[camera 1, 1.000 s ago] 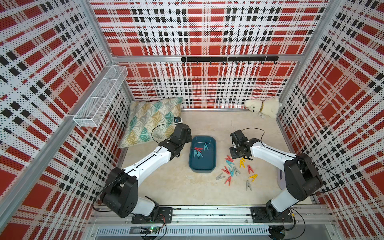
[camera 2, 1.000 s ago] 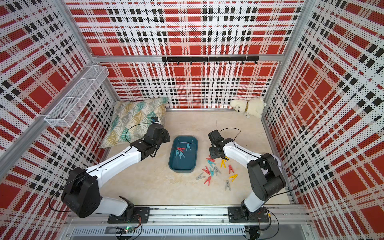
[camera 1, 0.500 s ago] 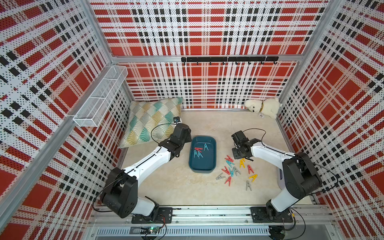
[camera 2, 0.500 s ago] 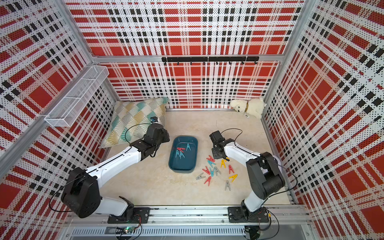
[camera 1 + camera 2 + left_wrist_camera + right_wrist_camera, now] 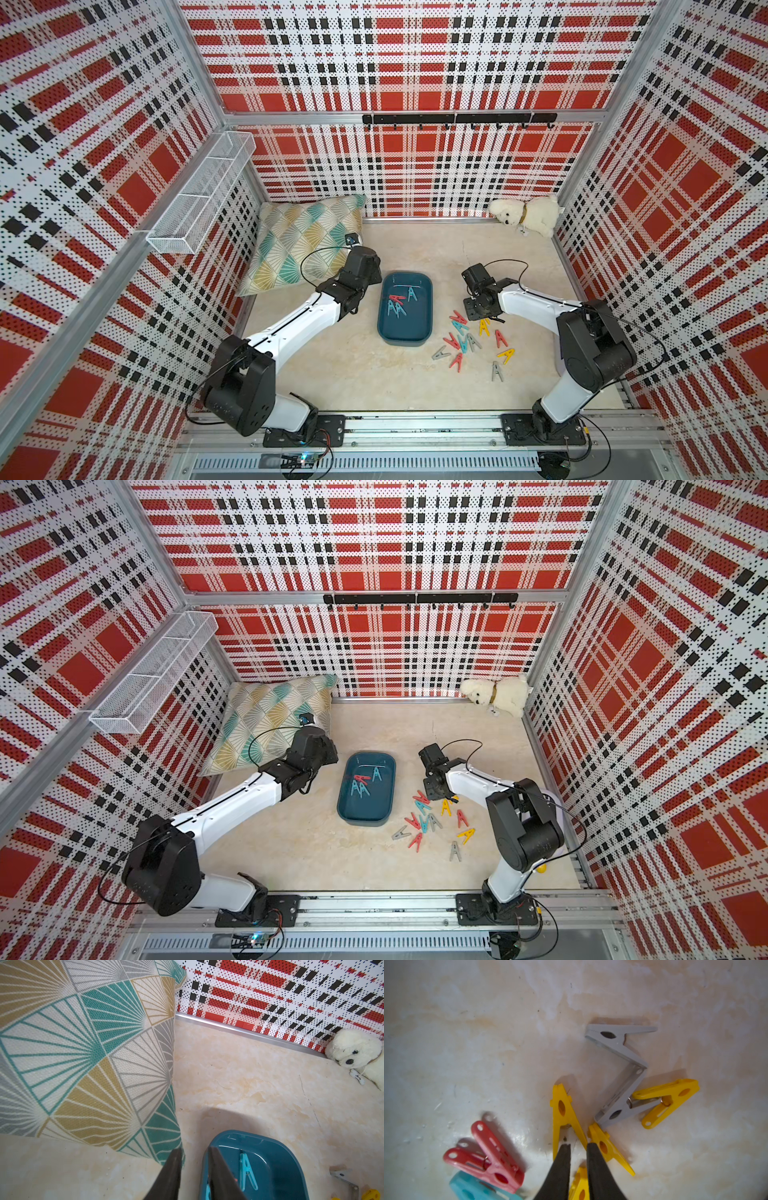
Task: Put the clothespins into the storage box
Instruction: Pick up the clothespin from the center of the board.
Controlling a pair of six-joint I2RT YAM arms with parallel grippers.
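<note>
A long white wire-mesh basket point(image 5: 199, 195) hangs on the left wall. Below it, a fan-patterned cushion in teal, mustard and grey point(image 5: 299, 245) lies against that wall at the far left of the beige marbled tabletop point(image 5: 332, 374).

The left gripper point(image 5: 193, 1150) hangs just right of the cushion's near corner, at the far left corner of the shallow dark teal plastic storage box point(image 5: 411, 326). Its two dark fingers stand a small way apart with nothing between them.

The box holds one red and a few light-blue A-shaped plastic clothespins point(image 5: 397, 305). Right of it, and apart from it, loose clothespins point(image 5: 471, 340) lie scattered on the tabletop in red, light blue, grey and yellow.

The right gripper point(image 5: 578, 1145) is down at the far edge of that scatter. Its fingers are nearly together with a yellow clothespin point(image 5: 579, 1182) between them; whether they pinch it I cannot tell.

A white plush dog point(image 5: 525, 214) lies in the far right corner.
</note>
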